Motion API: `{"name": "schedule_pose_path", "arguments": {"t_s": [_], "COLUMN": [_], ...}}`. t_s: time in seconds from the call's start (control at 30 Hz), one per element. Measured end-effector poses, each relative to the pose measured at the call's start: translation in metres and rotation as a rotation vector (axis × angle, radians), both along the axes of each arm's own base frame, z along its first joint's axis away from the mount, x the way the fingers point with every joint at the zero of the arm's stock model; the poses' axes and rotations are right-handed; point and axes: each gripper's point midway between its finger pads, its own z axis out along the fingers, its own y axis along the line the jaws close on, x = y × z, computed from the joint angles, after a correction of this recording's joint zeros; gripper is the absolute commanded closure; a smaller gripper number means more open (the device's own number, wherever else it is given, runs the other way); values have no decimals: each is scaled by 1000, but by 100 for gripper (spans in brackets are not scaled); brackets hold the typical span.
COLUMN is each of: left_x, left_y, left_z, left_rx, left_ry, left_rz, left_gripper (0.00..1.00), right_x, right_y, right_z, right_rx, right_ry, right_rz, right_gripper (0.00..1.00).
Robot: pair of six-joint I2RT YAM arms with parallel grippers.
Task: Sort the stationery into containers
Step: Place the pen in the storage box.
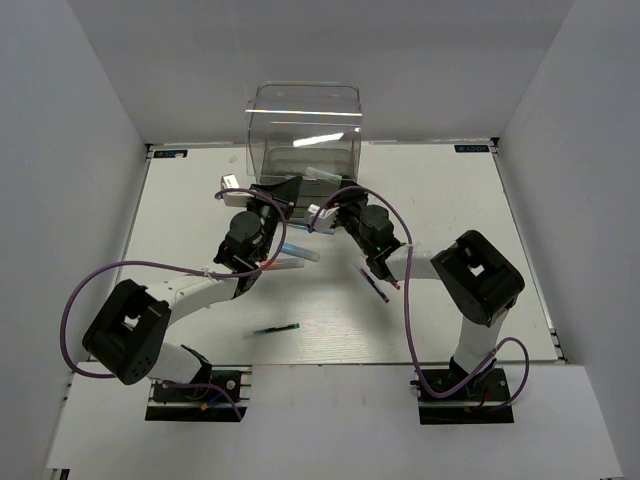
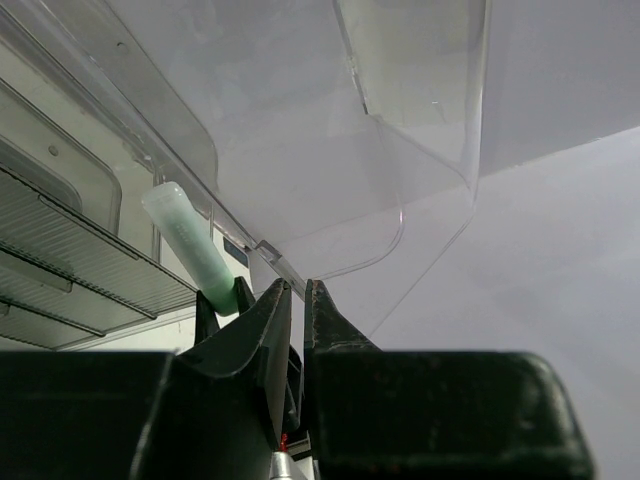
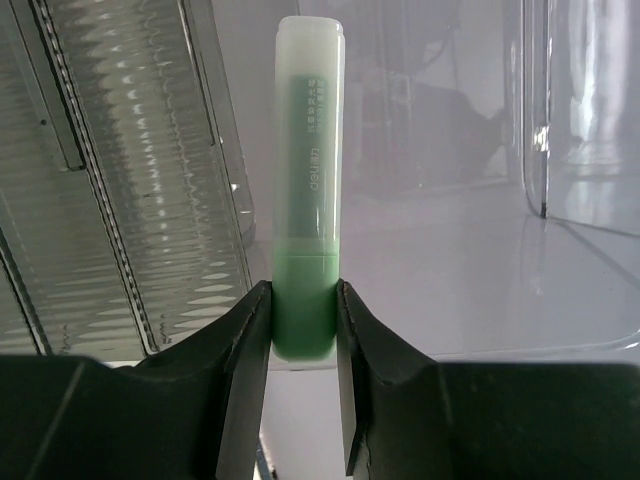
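Note:
The clear drawer unit (image 1: 305, 125) stands at the table's far middle, with its clear lid raised. My left gripper (image 2: 297, 291) is shut on that lid's thin edge, high up at the unit. My right gripper (image 3: 303, 300) is shut on the lower end of a mint-green marker (image 3: 308, 190), which points up and forward beside the ribbed drawer fronts (image 3: 150, 170). The same marker (image 2: 190, 248) shows tilted in the left wrist view. On the table lie a light blue marker (image 1: 300, 253), a dark green pen (image 1: 273, 329) and a dark purple pen (image 1: 375, 285).
An orange-red pen (image 1: 268, 268) lies partly under the left arm. Both arms reach in close together in front of the unit, their purple cables (image 1: 405, 290) looping over the white table. Grey walls close in the table on three sides.

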Motion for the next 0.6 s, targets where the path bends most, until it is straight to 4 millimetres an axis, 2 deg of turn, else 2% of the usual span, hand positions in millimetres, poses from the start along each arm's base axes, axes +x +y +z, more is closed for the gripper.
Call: {"name": "schedule_pose_path", "arguments": {"t_s": [0.6], "left_x": [-1], "left_y": [0], "left_z": [-2], "left_rx": [2], "left_ry": [4], "left_rz": [-1], "left_gripper": [100], "right_x": [-1], "right_y": [17], "right_z": [-8], "right_rx": [-185], "right_ry": [-44], "right_rz": [86], "right_gripper": [100]}}
